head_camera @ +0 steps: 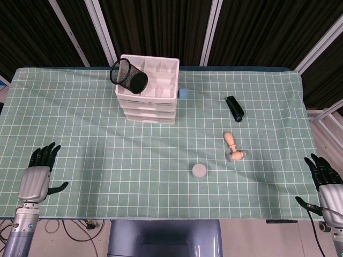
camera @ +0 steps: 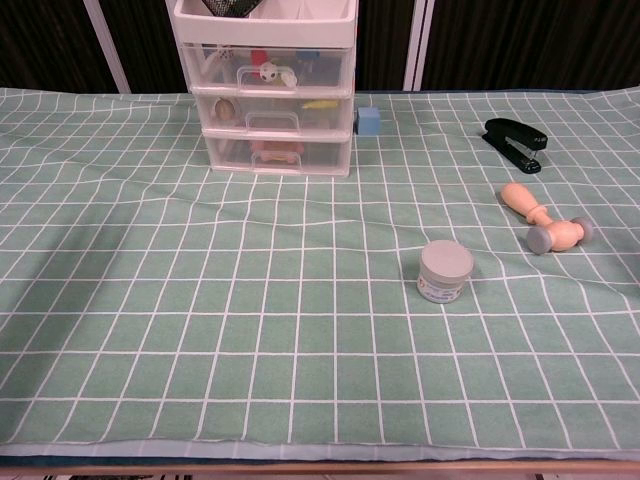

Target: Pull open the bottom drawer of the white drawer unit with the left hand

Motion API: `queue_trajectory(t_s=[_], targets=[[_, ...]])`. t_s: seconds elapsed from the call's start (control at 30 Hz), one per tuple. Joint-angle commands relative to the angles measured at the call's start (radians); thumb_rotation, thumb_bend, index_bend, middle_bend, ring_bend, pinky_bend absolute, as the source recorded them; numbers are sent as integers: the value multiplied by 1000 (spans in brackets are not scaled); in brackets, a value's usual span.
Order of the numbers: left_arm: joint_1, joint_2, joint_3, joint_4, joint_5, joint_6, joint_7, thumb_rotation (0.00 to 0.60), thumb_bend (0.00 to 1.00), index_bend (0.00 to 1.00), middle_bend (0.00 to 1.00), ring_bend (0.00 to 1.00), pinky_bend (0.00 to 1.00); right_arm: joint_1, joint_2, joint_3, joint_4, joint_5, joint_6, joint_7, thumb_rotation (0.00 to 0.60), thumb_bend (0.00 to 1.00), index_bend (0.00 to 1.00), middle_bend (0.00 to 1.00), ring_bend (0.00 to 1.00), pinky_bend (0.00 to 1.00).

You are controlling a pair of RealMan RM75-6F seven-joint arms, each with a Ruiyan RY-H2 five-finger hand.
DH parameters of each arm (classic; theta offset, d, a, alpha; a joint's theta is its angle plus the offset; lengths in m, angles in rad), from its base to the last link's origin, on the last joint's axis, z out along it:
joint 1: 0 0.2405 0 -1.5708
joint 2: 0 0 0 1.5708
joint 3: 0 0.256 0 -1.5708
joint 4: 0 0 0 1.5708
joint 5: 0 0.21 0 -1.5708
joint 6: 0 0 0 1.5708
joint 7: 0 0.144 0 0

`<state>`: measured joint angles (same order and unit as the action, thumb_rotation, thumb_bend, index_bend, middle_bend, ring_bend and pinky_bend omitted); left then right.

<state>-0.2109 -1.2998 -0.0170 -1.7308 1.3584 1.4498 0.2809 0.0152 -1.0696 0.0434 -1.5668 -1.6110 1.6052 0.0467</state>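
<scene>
At the far middle of the table, sitting shut and untouched: bottom drawer (camera: pixel 278 156) of the white drawer unit (head_camera: pixel 148 101), three drawers total, one black mesh cup (head_camera: pixel 129 75) tipped on top. Resting way back at the near edge, probably just parked pre-reach: left hand (head_camera: pixel 39 173), fingers spread, holding nothing. Same deal for right hand (head_camera: pixel 326 182). Also lying around: one stapler (head_camera: pixel 235 108), one toy hammer (head_camera: pixel 233 147), one small jar (camera: pixel 445 271).

The chest view crops the white drawer unit (camera: pixel 277 95) at twelve o'clock; the drawers' small contents are too small to tell; the right hand (head_camera: pixel 327 179) is clipped at four o'clock in the head view.
</scene>
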Motion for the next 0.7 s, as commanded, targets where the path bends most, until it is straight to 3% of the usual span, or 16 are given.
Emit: queue_trajectory(t_s=[0.03,0.4,0.5,0.57,0.7], targets=[[1,-2,-2,2,-1,-4,2,600,0,0,0,0,20,0,-1,0,1,0,0,0,600,3,0,0,0,209],[-4,-8,-16,-18,-10,-29,-1,600,40,0,1,0,41,-1,-3,0,-6,6,-1,0,600,3,0,0,0,209],[-13,-17,-26,-29,-14,-40,3,600,88,0,59,59,169,-1,-2,4,-5,14,-4,2,600,3,0,0,0,209],[-25,-32,-39,-41,-27,-55,5,600,124,0,148,166,305,0,-1,7,-4,22,-7,6,600,3,0,0,0,209],[-56,-76,-76,-69,-93,-105,18,600,176,0,300,339,452,1,0,9,-3,29,-13,14,600,4,0,0,0,209]])
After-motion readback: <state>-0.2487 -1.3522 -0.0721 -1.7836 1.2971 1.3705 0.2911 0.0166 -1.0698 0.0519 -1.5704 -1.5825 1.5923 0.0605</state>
